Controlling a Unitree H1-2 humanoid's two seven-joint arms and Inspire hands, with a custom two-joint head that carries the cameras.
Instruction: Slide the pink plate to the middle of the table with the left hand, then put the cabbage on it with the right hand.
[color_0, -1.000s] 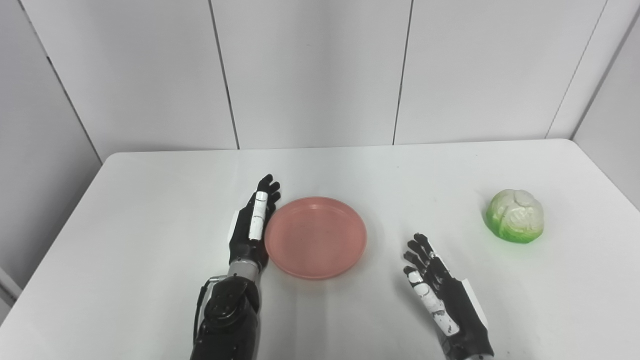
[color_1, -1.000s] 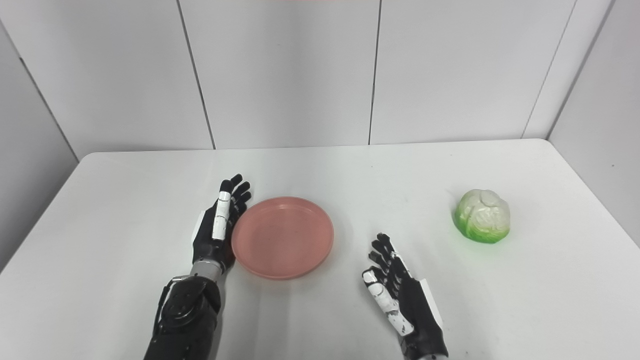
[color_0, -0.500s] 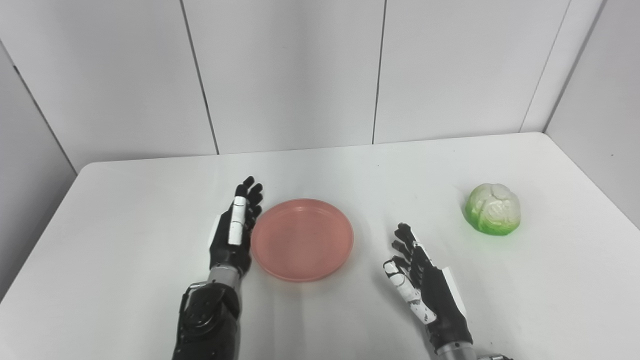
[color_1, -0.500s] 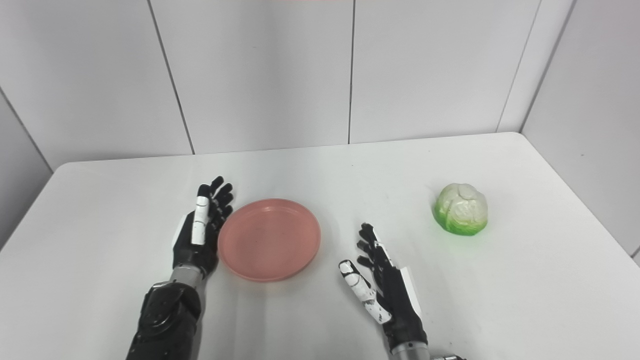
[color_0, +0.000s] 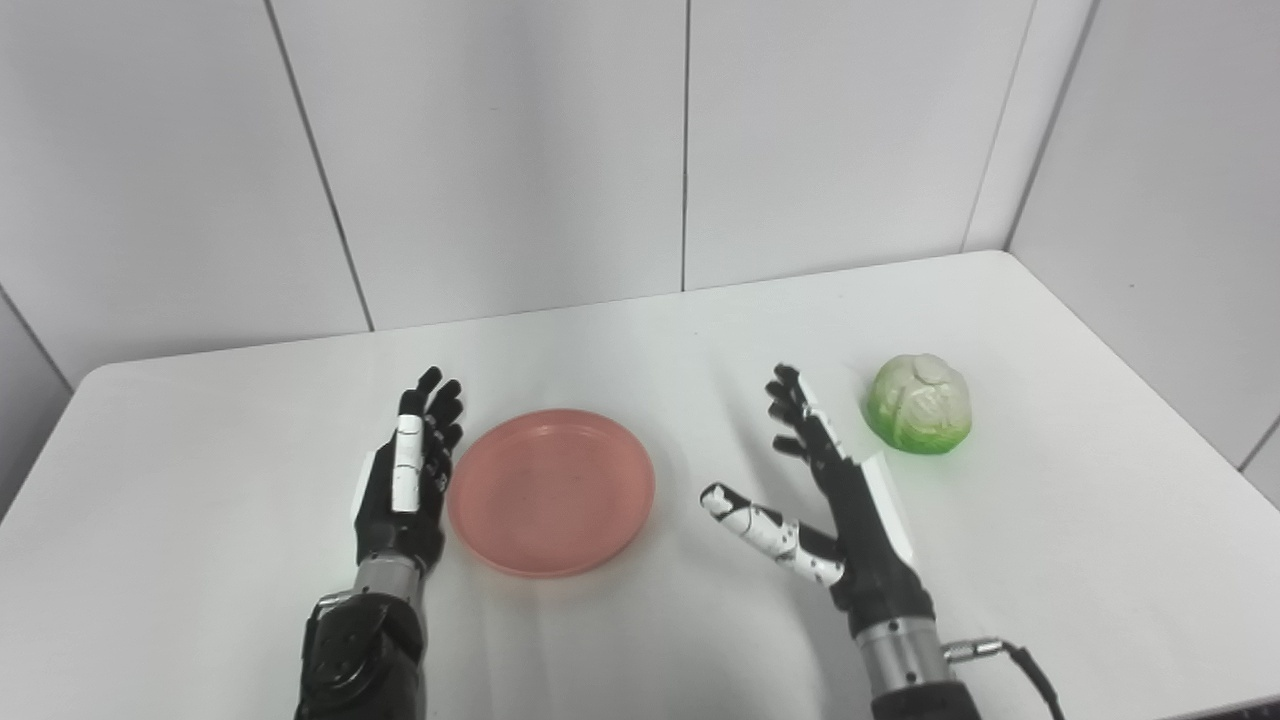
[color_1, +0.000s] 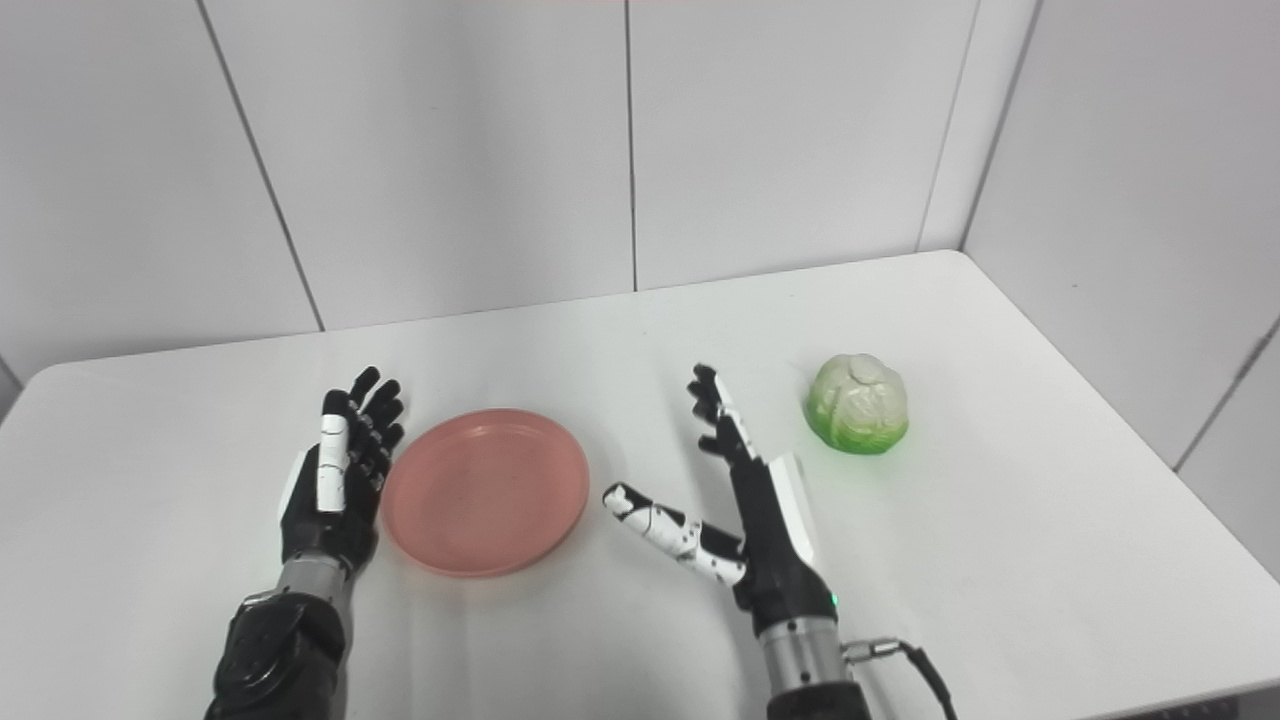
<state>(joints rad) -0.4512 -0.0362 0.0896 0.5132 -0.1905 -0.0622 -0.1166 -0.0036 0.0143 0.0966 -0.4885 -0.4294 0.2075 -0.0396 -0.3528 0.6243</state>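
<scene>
Starting left of the pink plate (color_0: 551, 491): the left hand (color_0: 405, 480) sits on edge, fingers straight and held side by side, holding nothing, just beside the plate's left rim — whether it actually touches that rim, hard to tell. The plate itself lies flat on the white table (color_0: 200, 480), empty.

Right of the plate, the right hand (color_0: 835, 490) is up off the table, palm turned toward the plate, fingers (color_0: 795, 415) stretched and parted, thumb (color_0: 760, 520) stuck out wide toward the plate's right rim. Nothing in its grasp.

Further right of the plate, beyond that raised hand, there's the cabbage (color_0: 918, 404), green and white, resting on the table by itself, near the fingertips of the right hand yet apart from them, and well apart from the plate.
</scene>
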